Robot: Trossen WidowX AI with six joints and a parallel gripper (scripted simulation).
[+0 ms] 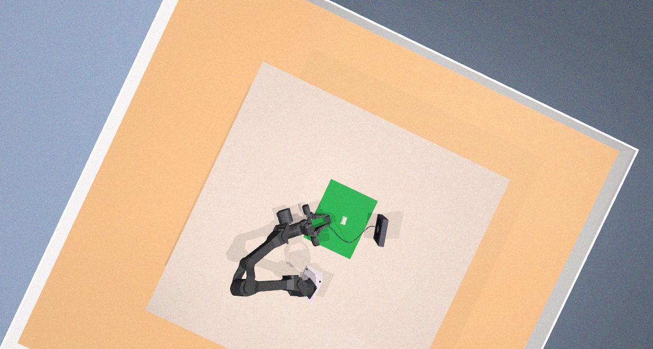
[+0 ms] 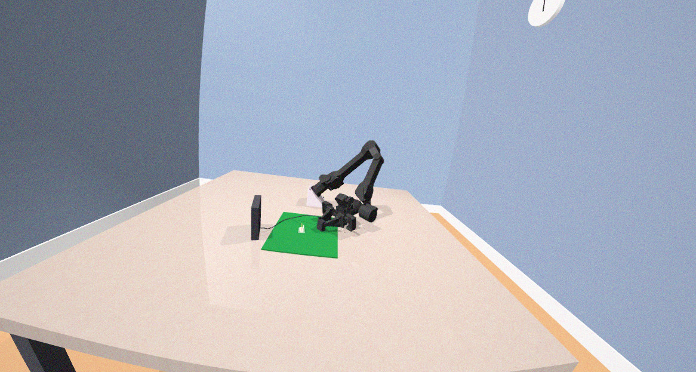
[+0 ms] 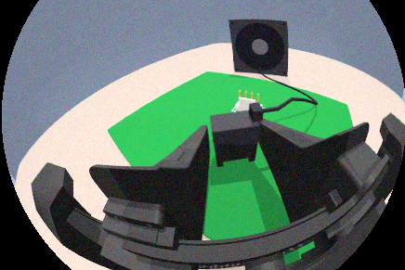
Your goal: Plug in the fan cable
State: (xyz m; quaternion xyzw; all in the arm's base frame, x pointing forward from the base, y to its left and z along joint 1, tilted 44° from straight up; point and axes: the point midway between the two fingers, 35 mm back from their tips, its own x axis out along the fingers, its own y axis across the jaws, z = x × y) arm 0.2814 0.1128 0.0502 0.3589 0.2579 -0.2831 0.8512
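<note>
The green board (image 1: 345, 194) (image 2: 301, 247) (image 3: 160, 125) lies on the table. Its white header (image 1: 343, 220) (image 2: 301, 229) (image 3: 241, 103) stands with bare gold pins up. The black plug (image 1: 327, 219) (image 3: 236, 130) is upright over the board on my side of the header, clear of the pins. My gripper (image 1: 327, 220) (image 2: 321, 224) (image 3: 231, 127) is slightly open around the plug, with a thin gap at the left finger in the wrist view. The black cable (image 1: 349, 242) (image 3: 297, 99) runs to the fan (image 1: 381, 230) (image 2: 255, 217) (image 3: 260, 46). Whether the plug's feet touch the board is unclear.
The fan stands upright just beyond the board's far edge, with the cable curving over the board on the right in the wrist view. The arm's pale base plate (image 1: 313, 276) (image 2: 313, 197) is on the table (image 1: 388, 164) (image 2: 292, 311) beside the board.
</note>
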